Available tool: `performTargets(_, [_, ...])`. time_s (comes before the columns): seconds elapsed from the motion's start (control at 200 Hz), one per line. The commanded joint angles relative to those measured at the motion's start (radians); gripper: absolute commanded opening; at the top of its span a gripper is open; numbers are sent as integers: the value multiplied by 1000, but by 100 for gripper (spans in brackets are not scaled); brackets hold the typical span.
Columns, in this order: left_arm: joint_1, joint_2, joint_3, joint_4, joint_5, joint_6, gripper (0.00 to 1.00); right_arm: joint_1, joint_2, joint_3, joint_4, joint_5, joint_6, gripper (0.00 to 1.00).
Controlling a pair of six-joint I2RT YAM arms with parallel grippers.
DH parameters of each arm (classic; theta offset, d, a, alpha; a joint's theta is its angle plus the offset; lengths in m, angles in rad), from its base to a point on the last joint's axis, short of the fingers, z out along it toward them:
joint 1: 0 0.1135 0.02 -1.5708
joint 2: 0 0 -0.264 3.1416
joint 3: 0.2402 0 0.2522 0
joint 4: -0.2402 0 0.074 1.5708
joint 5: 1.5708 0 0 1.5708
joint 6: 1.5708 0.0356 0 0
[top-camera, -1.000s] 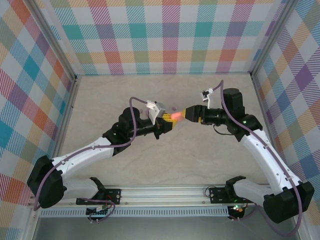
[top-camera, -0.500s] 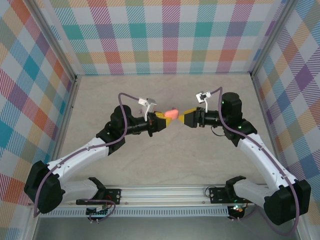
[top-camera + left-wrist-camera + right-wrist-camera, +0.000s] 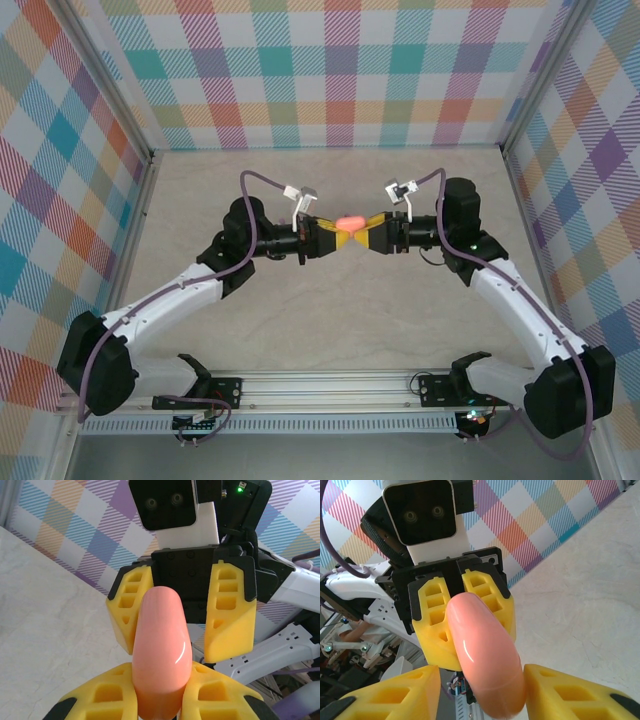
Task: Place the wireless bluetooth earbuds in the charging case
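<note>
A smooth salmon-pink charging case (image 3: pixel 350 220), closed, hangs in mid-air above the table's middle. My left gripper (image 3: pixel 338 237) is shut on one end of it, and the case (image 3: pixel 161 645) sticks up from between the yellow fingers (image 3: pixel 105 695). My right gripper (image 3: pixel 368 234) faces it head-on. Its jaws flank the other end of the case (image 3: pixel 485 650), with a gap on at least one side. In the right wrist view the right gripper (image 3: pixel 482 680) is at the bottom and the left gripper (image 3: pixel 465 615) is behind the case. The earbuds are out of view.
The beige table (image 3: pixel 250 180) is boxed in by plaid walls (image 3: pixel 330 70) at the back and on both sides. A metal rail (image 3: pixel 330 385) with both arm bases runs along the near edge.
The two grippers have come together nose to nose, slightly higher and more level. The right jaws have narrowed around the free end of the case. The left grip has held.
</note>
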Motion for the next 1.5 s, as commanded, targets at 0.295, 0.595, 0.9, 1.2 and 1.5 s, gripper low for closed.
performTargets(0.295, [6,25,42,33,47,-22,0,-6,68,36,47,-78,34,27])
performTargets(0.595, [6,17,52,-71,-27,45,64,-5,69,28,-17,48,13,16])
performTargets(0.9, [6,-37,49,-391,-520,204,100,-96,163,72,-288,335,17,14])
performTargets(1.2, [12,-31,34,-621,-904,83,100,-292,505,105,-473,401,-37,13])
performTargets(1.5, [20,-53,-58,-554,-946,90,100,-297,803,286,-616,406,-140,13])
